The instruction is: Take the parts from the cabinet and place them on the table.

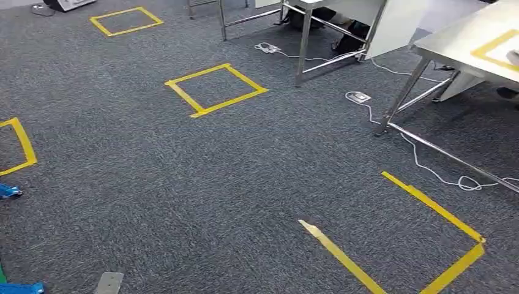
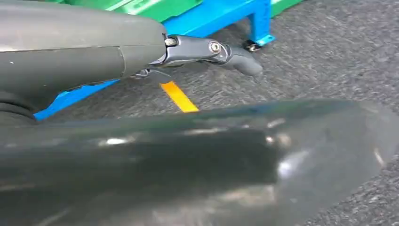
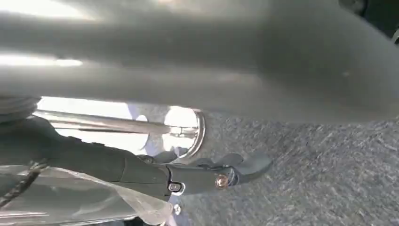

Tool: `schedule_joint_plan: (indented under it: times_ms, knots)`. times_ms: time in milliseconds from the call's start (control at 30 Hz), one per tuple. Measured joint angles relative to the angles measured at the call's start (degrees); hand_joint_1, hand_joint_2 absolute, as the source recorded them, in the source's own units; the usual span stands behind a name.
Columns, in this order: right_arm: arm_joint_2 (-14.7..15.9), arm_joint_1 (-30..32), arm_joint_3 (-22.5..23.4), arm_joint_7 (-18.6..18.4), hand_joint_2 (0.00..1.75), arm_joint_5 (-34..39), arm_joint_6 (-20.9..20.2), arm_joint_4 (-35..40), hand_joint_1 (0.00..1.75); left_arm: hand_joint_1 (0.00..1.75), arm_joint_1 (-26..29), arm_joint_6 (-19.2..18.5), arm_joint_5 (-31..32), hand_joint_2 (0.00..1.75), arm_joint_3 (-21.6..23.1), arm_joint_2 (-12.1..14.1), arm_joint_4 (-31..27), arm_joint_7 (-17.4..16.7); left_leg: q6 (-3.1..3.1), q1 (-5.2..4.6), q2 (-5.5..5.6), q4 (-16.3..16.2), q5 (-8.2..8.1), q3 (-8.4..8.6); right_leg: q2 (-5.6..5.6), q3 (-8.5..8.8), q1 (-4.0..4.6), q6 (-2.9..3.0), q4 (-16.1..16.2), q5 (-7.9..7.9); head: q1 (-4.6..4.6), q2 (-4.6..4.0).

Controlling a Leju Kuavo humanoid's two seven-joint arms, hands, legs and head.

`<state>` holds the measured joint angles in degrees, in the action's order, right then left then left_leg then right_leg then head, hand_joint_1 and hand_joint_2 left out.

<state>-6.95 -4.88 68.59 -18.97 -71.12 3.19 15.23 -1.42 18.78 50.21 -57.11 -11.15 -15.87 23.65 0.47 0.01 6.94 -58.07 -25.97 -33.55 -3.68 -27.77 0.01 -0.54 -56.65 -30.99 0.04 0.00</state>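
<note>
My right hand (image 3: 188,176) hangs over grey carpet (image 3: 329,174), its dark fingers (image 3: 249,165) stretched out. A crinkled clear plastic bag (image 3: 84,200) lies against my palm side. Past my fingers stands a shiny metal leg (image 3: 141,126).

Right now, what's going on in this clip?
No handling is visible. The head view looks down at grey carpet marked with yellow tape squares, with a metal table off to the right. The left robot hand hangs near a blue frame with nothing in it. Clear plastic, perhaps a bagged part, lies against the right robot hand, but whether it is gripped cannot be told.
</note>
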Motion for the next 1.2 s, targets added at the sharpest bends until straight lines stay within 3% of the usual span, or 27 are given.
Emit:
schedule_joint_plan:
  times_ms: [33, 67, 100, 133, 167, 200, 233, 267, 333, 367, 400, 433, 533, 567, 633, 700, 733, 767, 800, 867, 900, 933, 1000, 1067, 1133, 1167, 1200]
  knots:
    - [0.0, -0.1, 0.0, 0.0, 0.0, 0.0, 0.0, 0.0, 0.0, 0.0, 0.2, 0.0, 0.0, 0.0, 0.0, 0.0, 0.0, 0.0, -0.45, -0.2, 0.74, 0.1, 0.31, -0.17, 0.64, 0.06, -0.23, 0.35, 0.4, 0.51, -0.07, 0.0]
    - [-0.3, -0.1, 0.0, -0.4, 0.0, 0.0, 0.0, 0.0, 0.0, 0.0, 0.3, 0.0, 0.1, 0.0, 0.0, 0.2, 0.0, 0.0, -0.38, -0.14, -0.37, -0.5, -0.38, -0.33, 1.67, 0.2, -0.62, 0.62, 0.8, 0.93, 0.0, 0.0]
    - [-0.2, -0.1, 0.0, -0.5, 0.0, 0.0, 0.0, 0.0, 0.0, 0.0, 0.2, 0.1, 0.2, 0.0, 0.0, 0.2, 0.0, 0.0, -0.68, -0.42, -3.33, -2.4, -2.23, -1.21, 2.28, 0.15, -0.61, 0.84, 0.9, 1.01, -0.45, 0.0]
    - [-0.2, 0.1, 0.0, -0.5, 0.0, 0.0, 0.0, 0.0, 0.0, 0.0, 0.0, 0.1, 0.2, 0.0, 0.0, 0.2, 0.0, 0.0, -1.08, -0.32, -5.11, -6.1, -4.61, -2.77, 3.24, 0.07, -0.57, 0.91, 0.9, 1.01, -0.75, 0.0]
    - [-0.2, 0.2, 0.0, -0.5, 0.0, 0.0, 0.0, 0.0, 0.0, 0.0, -0.2, 0.1, 0.2, 0.0, 0.0, 0.2, 0.0, 0.0, -1.4, -0.11, -6.04, -11.0, -7.06, -4.81, 4.2, -0.03, -0.48, 0.92, 0.8, 0.99, -0.59, 0.0]
    - [-0.2, 0.2, 0.0, -0.5, 0.0, 0.0, 0.0, 0.0, 0.0, 0.0, -0.2, 0.1, 0.3, 0.0, 0.0, 0.1, 0.0, 0.0, -1.65, 0.09, -6.37, -15.6, -8.94, -6.69, 5.26, -0.19, -0.44, 0.96, 0.8, 0.96, -0.63, 0.0]
    - [-0.2, 0.2, 0.0, -0.5, 0.0, 0.0, 0.1, 0.0, 0.0, 0.0, -0.1, 0.1, 0.4, 0.0, 0.0, 0.1, 0.1, 0.0, -1.82, 0.25, -6.45, -17.7, -9.32, -7.3, 6.05, -0.23, -0.44, 0.95, 0.7, 0.95, -0.66, 0.0]
    - [-0.2, 0.2, 0.0, -0.5, 0.0, 0.0, 0.1, 0.0, 0.0, 0.0, 0.0, 0.1, 0.4, 0.0, 0.0, 0.1, 0.1, 0.0, -1.94, 0.39, -6.55, -17.0, -8.36, -6.59, 6.8, -0.39, -0.44, 0.9, 0.7, 0.92, -0.66, 0.0]
    - [-0.2, 0.0, 0.0, -0.5, 0.0, 0.0, 0.1, 0.0, 0.0, 0.0, 0.1, 0.1, 0.5, 0.0, 0.0, 0.1, 0.1, 0.0, -1.91, 0.49, -7.21, -8.7, -4.02, -1.77, 8.18, -0.2, -0.46, 0.7, 0.7, 0.77, -0.66, 0.0]
    - [-0.2, -0.1, 0.0, -0.5, 0.0, 0.0, 0.1, 0.0, 0.0, 0.0, 0.1, 0.2, 0.6, 0.0, 0.0, 0.2, 0.1, 0.0, -1.72, 0.44, -8.59, -3.1, -1.95, 1.36, 8.75, 0.17, -0.46, 0.55, 0.6, 0.67, -0.7, 0.0]
    - [-0.2, -0.1, 0.0, -0.5, 0.0, 0.0, 0.1, 0.0, 0.0, 0.0, -0.1, 0.2, 0.6, 0.0, 0.0, 0.2, 0.1, 0.0, -1.32, -0.11, -11.71, 0.3, -2.7, 3.11, 9.32, 0.26, -0.12, 0.27, 0.6, 0.5, -0.66, 0.0]
    - [-0.2, -0.1, 0.0, -0.5, 0.0, 0.0, 0.1, 0.0, 0.0, 0.0, -0.2, 0.2, 0.7, 0.0, 0.0, 0.2, 0.1, 0.1, -0.68, -0.14, -10.75, 0.4, -2.2, 2.86, 9.75, -0.14, 0.06, -0.07, 0.4, 0.34, -0.57, 0.0]
    - [-0.2, -0.4, 0.0, -0.4, 0.0, -0.1, 0.1, 0.0, 0.0, 0.0, 0.1, 0.2, 0.7, 0.0, 0.0, 0.2, 0.1, 0.1, 0.12, -0.45, -9.2, 0.4, -2.02, 2.2, 11.11, 0.46, -0.06, -0.92, 0.7, 0.5, -0.68, 0.0]
    - [-0.2, -0.5, 0.0, -0.5, 0.0, -0.2, 0.1, 0.0, 0.0, 0.0, 0.1, 0.2, 0.8, 0.0, 0.0, 0.1, 0.1, 0.2, 0.81, 0.05, -8.53, 1.0, -1.5, 2.43, 11.0, -0.03, -0.17, -1.36, 0.5, -0.09, -0.7, 0.0]
    - [-0.2, -0.4, 0.0, -0.7, 0.0, -0.2, 0.2, 0.0, 0.0, 0.0, -0.1, 0.3, 0.9, 0.0, 0.0, 0.2, 0.1, 0.2, 1.31, 0.13, -7.41, 1.0, -1.19, 2.0, 5.52, -2.39, -0.43, -1.68, -5.0, -3.93, -0.02, 0.0]
    - [-0.2, -0.2, 0.0, -0.4, 0.0, -0.3, 0.2, 0.0, 0.0, 0.0, -0.3, 0.3, 1.0, 0.0, 0.0, 0.0, 0.1, 0.2, 1.6, 0.0, -6.06, 1.0, -0.99, 1.59, 3.91, -7.17, -0.51, -1.71, -15.0, -8.2, 0.0, 0.0]
    - [-0.2, -0.1, 0.0, -0.4, 0.0, -0.3, 0.2, 0.0, 0.0, 0.0, -0.2, 0.3, 1.2, 0.0, 0.0, 0.0, 0.1, 0.2, 1.64, -0.11, -5.27, 1.0, -0.92, 1.52, 3.76, -8.98, -0.51, -1.67, -18.5, -8.98, 0.0, 0.0]
    - [-0.2, 0.0, 0.0, -0.5, 0.0, -0.3, 0.2, 0.0, 0.0, 0.0, -0.1, 0.3, 1.2, 0.0, 0.0, 0.1, 0.1, 0.2, 1.61, -0.18, -4.45, 1.0, -0.87, 1.56, 3.74, -9.32, -0.5, -1.56, -18.8, -8.14, -0.04, 0.0]
    - [-0.2, 0.0, 0.0, -0.6, 0.0, -0.3, 0.3, 0.0, 0.0, 0.0, 0.0, 0.3, 1.2, 0.0, 0.0, 0.1, 0.2, 0.2, 1.53, -0.22, -3.59, 1.0, -0.81, 1.59, 3.68, -8.36, -0.5, -1.38, -16.3, -5.89, 0.0, 0.0]
    - [-0.2, 0.0, 0.0, -0.6, 0.0, -0.4, 0.3, 0.0, 0.0, 0.0, -0.1, 0.3, 1.2, 0.0, 0.0, 0.1, 0.1, 0.2, 1.37, -0.23, -1.97, 0.9, -0.72, 1.77, 2.34, -3.75, -0.52, -0.94, -5.9, -0.08, 0.0, 0.0]
    - [-0.1, 0.0, 0.0, -0.6, 0.0, -0.4, 0.3, 0.0, 0.0, 0.0, -0.1, 0.3, 1.3, 0.0, 0.0, 0.0, 0.2, 0.2, 1.23, -0.11, -1.4, 0.9, -0.65, 1.67, -0.72, -1.96, -0.64, -0.67, -1.7, 1.44, 0.02, 0.0]
    - [-0.1, 0.0, 0.0, -0.5, 0.0, -0.4, 0.3, 0.0, 0.0, 0.0, -0.3, 0.3, 1.3, 0.0, 0.0, 0.0, 0.2, 0.2, 0.83, -0.46, -0.73, 0.5, -0.61, 1.32, -2.49, -1.48, -0.94, -0.47, 0.0, 0.96, -0.11, 0.0]
    - [-0.1, 0.0, 0.0, 0.5, 0.0, -0.4, 0.4, 0.0, 0.0, 0.0, -0.2, 0.3, 1.4, 0.0, 0.0, 0.0, 0.2, 0.2, 0.02, -0.01, 0.62, 0.6, -0.16, 0.56, -1.4, -0.89, -0.63, -0.5, 0.1, 0.7, -0.07, 0.0]
    - [-0.2, -0.1, 0.0, 0.2, 0.0, -0.5, 0.4, 0.0, 0.0, 0.0, 0.1, 0.4, 1.5, 0.0, 0.0, 0.1, 0.2, 0.2, -0.67, 0.03, 1.82, 0.6, 0.05, 0.28, 0.18, -0.74, -0.87, 0.18, 0.7, 1.19, -0.11, 0.0]
    - [-0.2, 0.0, 0.0, -0.1, 0.0, -0.6, 0.5, 0.0, 0.0, 0.0, 0.0, 0.4, 1.7, 0.0, 0.0, 0.1, 0.2, 0.2, -0.99, -0.28, -3.96, -3.5, -3.1, -1.37, 2.0, -0.38, -0.92, 0.69, 1.0, 1.32, -0.62, 0.0]
    - [-0.1, 0.2, 0.0, -0.1, 0.0, -0.6, 0.5, 0.0, 0.0, 0.0, -0.2, 0.5, 1.9, 0.0, 0.0, 0.1, 0.2, 0.2, -1.34, -0.11, -5.56, -8.3, -5.73, -3.54, 3.2, -0.35, -0.78, 0.85, 0.9, 1.22, -0.68, 0.0]
    - [-0.1, 0.3, 0.0, -0.1, 0.0, -0.6, 0.5, 0.0, 0.0, 0.0, -0.3, 0.5, 2.0, 0.0, 0.0, 0.1, 0.2, 0.2, -1.6, 0.14, -6.18, -13.0, -7.79, -5.6, 4.32, -0.32, -0.66, 0.97, 0.9, 1.12, -0.63, 0.0]
